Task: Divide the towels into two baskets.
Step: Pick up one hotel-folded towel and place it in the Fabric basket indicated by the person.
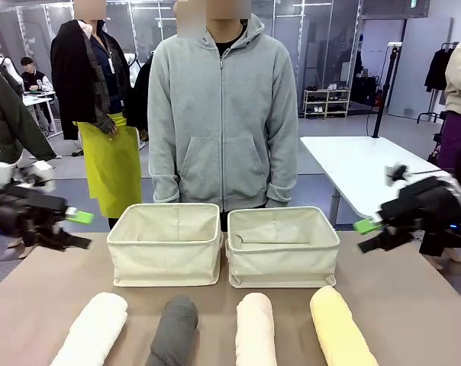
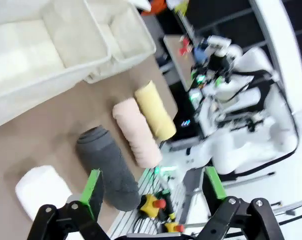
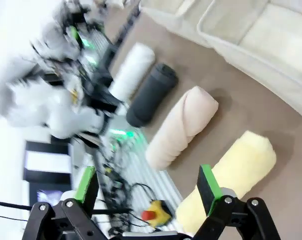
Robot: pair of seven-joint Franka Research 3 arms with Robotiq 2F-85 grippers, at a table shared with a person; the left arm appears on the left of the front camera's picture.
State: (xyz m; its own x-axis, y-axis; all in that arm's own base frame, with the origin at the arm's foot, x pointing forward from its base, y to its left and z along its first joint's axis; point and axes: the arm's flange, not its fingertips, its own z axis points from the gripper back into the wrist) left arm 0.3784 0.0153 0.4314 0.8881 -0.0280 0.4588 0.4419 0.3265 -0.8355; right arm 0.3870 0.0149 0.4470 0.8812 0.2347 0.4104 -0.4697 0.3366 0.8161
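Four rolled towels lie in a row at the table's near edge: white [image 1: 93,329], dark grey [image 1: 173,329], cream [image 1: 256,329] and pale yellow [image 1: 340,328]. Behind them stand two cream canvas baskets side by side, the left basket [image 1: 165,248] and the right basket [image 1: 282,252], both with nothing inside. My left gripper [image 1: 78,229] hovers open at the table's left edge; its wrist view [image 2: 153,187] looks down on the grey towel [image 2: 107,165] and white towel [image 2: 41,187]. My right gripper [image 1: 364,235] hovers open at the right edge, above the yellow towel [image 3: 233,175] and cream towel [image 3: 183,125].
A person in a grey hoodie [image 1: 223,114] stands at the far side just behind the baskets, hands out of sight. Dressed mannequins stand farther back, and another person sits at the far left. A white table [image 1: 356,164] sits at the back right. The brown tabletop [image 1: 414,305] has free room on both flanks.
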